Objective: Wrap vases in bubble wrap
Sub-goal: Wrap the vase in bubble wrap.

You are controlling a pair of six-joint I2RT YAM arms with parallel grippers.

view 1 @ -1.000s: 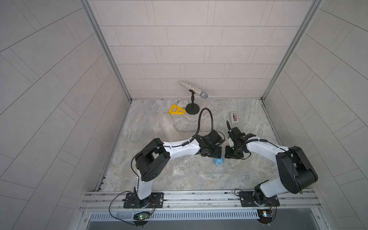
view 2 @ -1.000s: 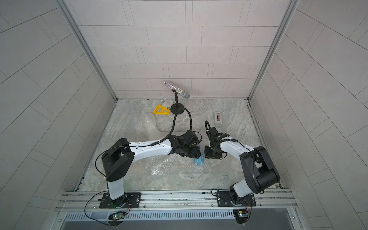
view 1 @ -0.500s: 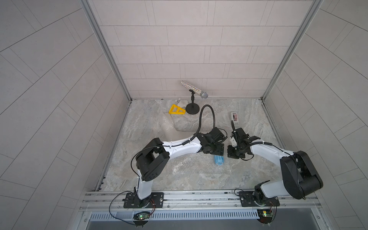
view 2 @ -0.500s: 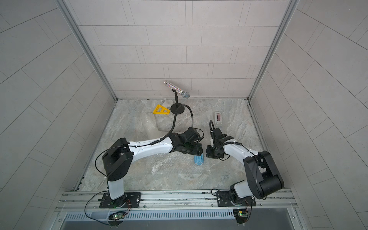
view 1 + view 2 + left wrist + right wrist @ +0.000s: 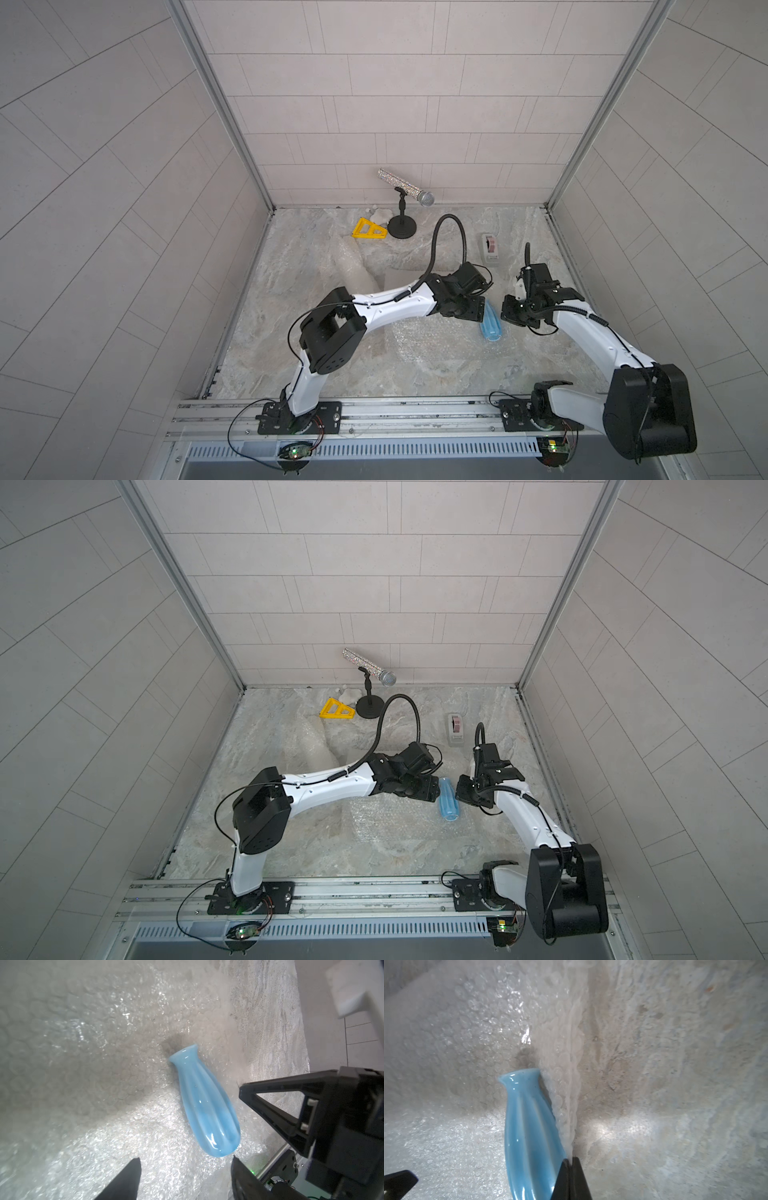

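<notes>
A small light-blue ribbed vase (image 5: 491,328) (image 5: 448,802) lies on its side on a sheet of bubble wrap (image 5: 432,347) (image 5: 395,825), between my two grippers. My left gripper (image 5: 185,1158) (image 5: 478,313) hovers open just off the vase's (image 5: 205,1105) base, holding nothing. My right gripper (image 5: 571,1160) (image 5: 509,316) is shut on a raised edge of the bubble wrap (image 5: 562,1076), which stands up along the vase's (image 5: 529,1126) side. Both wrist views show the vase bare on top.
A long pale bubble-wrap roll (image 5: 353,266) lies at the back left; what it holds I cannot tell. A glittery microphone on a black stand (image 5: 405,195), a yellow triangle (image 5: 368,230) and a grey tape dispenser (image 5: 491,248) sit near the back wall.
My right gripper's jaws have closed onto the wrap's edge. The vase has moved right, out from under my left gripper, and now shows at full length.
</notes>
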